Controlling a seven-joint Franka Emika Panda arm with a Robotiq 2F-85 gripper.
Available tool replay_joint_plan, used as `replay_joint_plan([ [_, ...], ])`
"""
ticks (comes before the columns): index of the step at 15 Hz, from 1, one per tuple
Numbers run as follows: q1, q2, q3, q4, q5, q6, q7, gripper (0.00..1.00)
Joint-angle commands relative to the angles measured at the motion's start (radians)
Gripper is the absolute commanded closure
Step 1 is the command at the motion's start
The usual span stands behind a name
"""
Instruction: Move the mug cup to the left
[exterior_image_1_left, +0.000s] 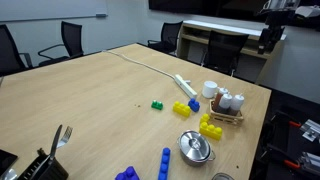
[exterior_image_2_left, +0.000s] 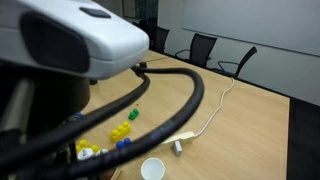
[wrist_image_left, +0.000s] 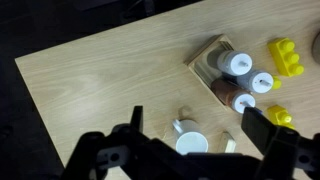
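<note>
The white mug stands upright on the wooden table, next to a spice rack. It also shows in an exterior view near the table edge. In the wrist view the mug lies below and between my two fingers, handle toward the upper left. My gripper is open and empty, high above the mug. In an exterior view the gripper hangs well above the table's far right corner.
A wooden rack with spice jars sits right beside the mug. Yellow blocks, a blue block, a green block, a metal pot and a white cable with power strip lie nearby. Chairs surround the table.
</note>
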Motion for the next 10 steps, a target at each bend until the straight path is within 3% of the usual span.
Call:
replay_joint_plan([
  [1, -0.007, 0.001, 0.007, 0.001, 0.003, -0.001, -0.002, 0.00],
  [8, 0.022, 0.153, 0.041, 0.067, 0.020, 0.041, 0.040, 0.00],
  [10, 0.020, 0.132, 0.045, 0.043, 0.009, 0.039, 0.053, 0.00],
])
